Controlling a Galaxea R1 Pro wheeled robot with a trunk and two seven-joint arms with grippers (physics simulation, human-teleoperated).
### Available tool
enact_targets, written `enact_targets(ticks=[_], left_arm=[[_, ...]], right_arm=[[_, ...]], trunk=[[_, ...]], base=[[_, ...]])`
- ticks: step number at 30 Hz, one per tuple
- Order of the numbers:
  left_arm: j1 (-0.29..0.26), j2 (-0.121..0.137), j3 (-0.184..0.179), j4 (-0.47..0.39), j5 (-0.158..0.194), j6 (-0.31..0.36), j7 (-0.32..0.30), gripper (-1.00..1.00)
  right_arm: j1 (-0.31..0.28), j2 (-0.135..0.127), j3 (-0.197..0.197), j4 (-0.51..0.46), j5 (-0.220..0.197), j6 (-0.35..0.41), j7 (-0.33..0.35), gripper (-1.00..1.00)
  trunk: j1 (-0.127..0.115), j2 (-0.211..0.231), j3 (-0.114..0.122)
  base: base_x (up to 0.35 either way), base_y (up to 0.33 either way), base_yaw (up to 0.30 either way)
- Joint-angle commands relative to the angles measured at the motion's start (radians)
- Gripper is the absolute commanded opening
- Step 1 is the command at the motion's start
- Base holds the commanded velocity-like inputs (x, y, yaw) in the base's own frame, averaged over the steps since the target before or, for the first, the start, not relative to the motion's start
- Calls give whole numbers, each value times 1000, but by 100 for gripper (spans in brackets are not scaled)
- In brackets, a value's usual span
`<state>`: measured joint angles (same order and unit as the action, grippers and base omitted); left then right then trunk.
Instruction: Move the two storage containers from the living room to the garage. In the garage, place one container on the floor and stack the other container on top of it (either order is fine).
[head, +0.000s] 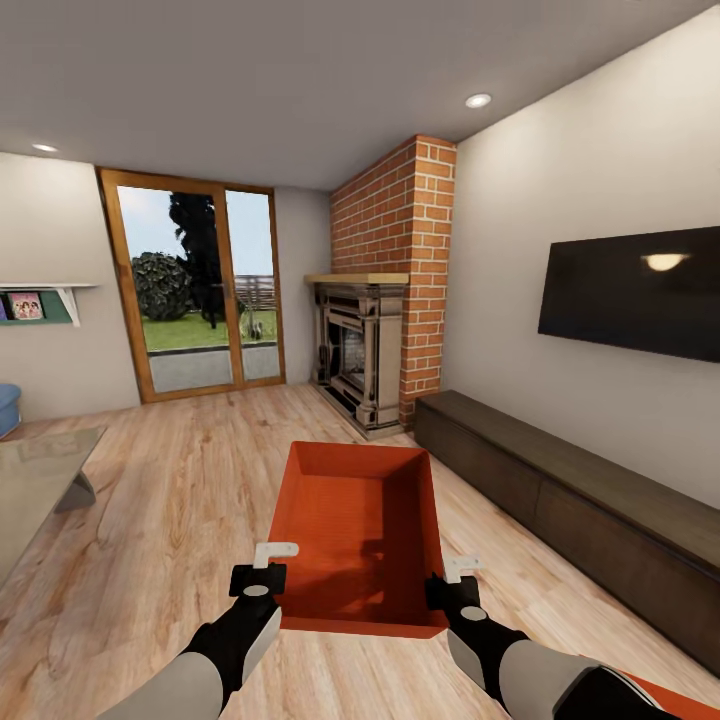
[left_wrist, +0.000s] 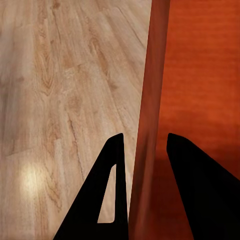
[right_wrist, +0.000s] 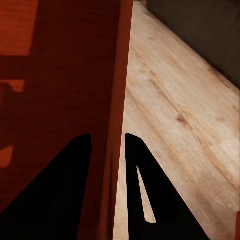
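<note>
Container (head: 360, 520) between both tools' fingers (left_wrist: 112, 170)

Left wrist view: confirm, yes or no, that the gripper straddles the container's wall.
Yes: the left gripper has one finger outside the storage container's wall and one inside, over its orange floor.

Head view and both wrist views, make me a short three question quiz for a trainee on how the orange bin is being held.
1. True or false: the left gripper has one finger inside and one finger outside a side wall of the orange storage container.
2. Multiple choice: the surface under the container is A) grey concrete, B) light wood plank floor, C) carpet.
3. Fill in: beyond the container, against the wall corner, stands a brick ____.

Key
1. True; the right gripper straddles the opposite wall the same way.
2. B.
3. Fireplace; to its right a long dark low cabinet runs under the black wall TV.
</note>
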<state>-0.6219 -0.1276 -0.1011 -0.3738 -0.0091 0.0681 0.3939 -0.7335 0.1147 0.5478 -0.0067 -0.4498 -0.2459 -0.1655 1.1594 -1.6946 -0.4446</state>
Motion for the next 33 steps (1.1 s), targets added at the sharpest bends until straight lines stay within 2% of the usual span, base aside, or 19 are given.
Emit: enact_targets(ticks=[1, 4, 5, 6, 10, 16, 33], left_arm=[[-1, -6, 9, 2, 29, 6, 6, -100], [-1, -6, 9, 1, 28, 6, 6, -100], [-1, -7, 9, 1, 35, 5, 6, -100], [-1, -9, 9, 1, 72, 4, 5, -100], [-1, -10, 9, 0, 84, 5, 6, -100], [-1, -12, 9, 1, 86, 5, 6, -100], [-1, -11, 8, 1, 86, 4, 2, -100]], right_arm=[[-1, 0, 7, -1, -10, -20, -42, -100], [-1, 0, 7, -1, -11, -20, -42, -100], [-1, 0, 7, -1, -11, -20, -42, -100], [-1, 0, 7, -1, -12, -20, -42, -100], [-1, 0, 7, -1, -12, -20, -42, -100], [-1, -1, 5, -1, -12, -20, -42, -100], [-1, 0, 6, -1, -9, -19, -42, -100]], trunk=[[0, -1, -1], [0, -1, -1], [0, -1, -1], [0, -1, -1], [0, -1, -1], [0, -1, -1], [0, -1, -11]], base=[[0, 0, 0], [0, 0, 0], [0, 0, 0], [0, 0, 0], [0, 0, 0], [0, 0, 30], [0, 0, 234]])
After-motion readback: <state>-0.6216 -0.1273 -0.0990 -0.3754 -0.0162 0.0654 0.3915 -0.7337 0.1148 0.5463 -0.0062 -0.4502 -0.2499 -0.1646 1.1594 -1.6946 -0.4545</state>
